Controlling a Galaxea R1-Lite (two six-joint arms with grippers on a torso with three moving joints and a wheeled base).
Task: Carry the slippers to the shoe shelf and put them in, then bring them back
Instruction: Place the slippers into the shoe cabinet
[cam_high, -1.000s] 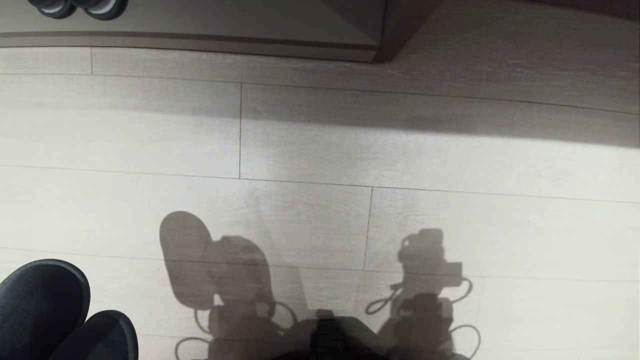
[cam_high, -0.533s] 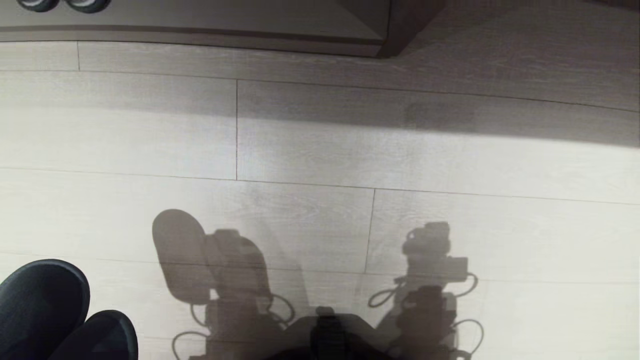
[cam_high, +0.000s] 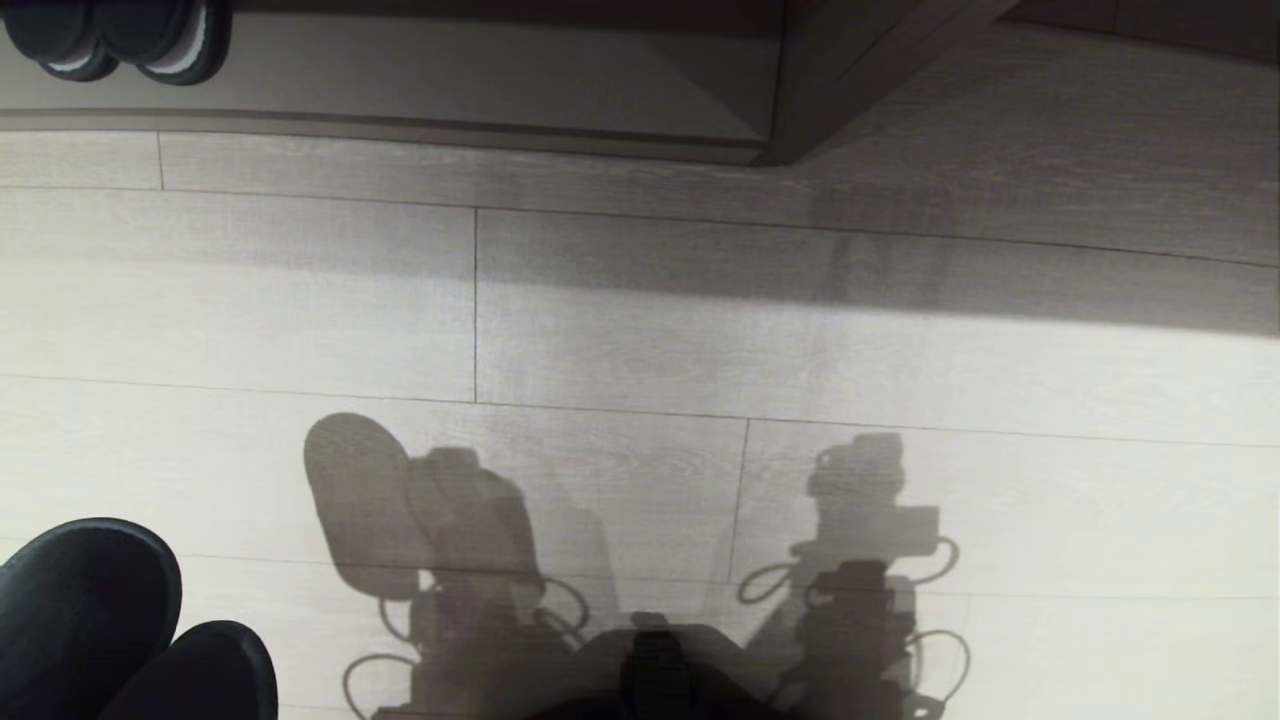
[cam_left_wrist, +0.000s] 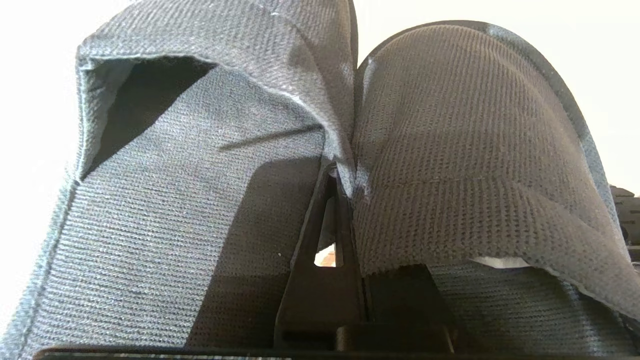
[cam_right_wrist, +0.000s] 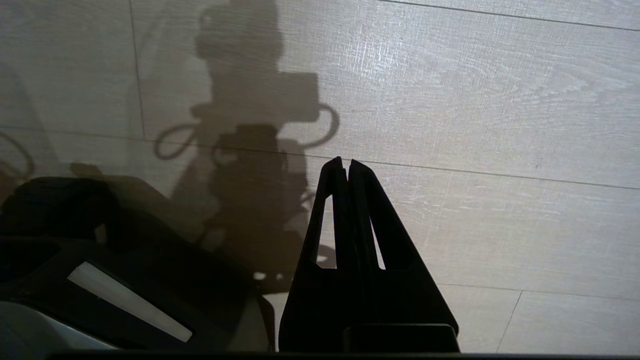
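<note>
The floor (cam_high: 900, 360) is pale wood plank, bright near the robot and shaded toward the furniture. Nearest, at the lower left of the head view, the slippers (cam_high: 90, 620) hang together, toes rounded. In the left wrist view the left pincer (cam_left_wrist: 334, 175) is clamped on the slippers, its fingers pinching the inner edges of both upper bands where the two meet, so one slipper hangs on each side of it. The right pincer (cam_right_wrist: 345, 167) is pressed together and holds nothing, pointing at the bare floor. Farther on stands the shoe shelf (cam_high: 500, 70), well apart from the slippers, with black slides (cam_high: 120, 40) inside at its left. I judge the carrying should go slowly and level, because the thin pinch on soft fabric could slip, and the pair should be aimed at the free part of the shelf beside the slides.
</note>
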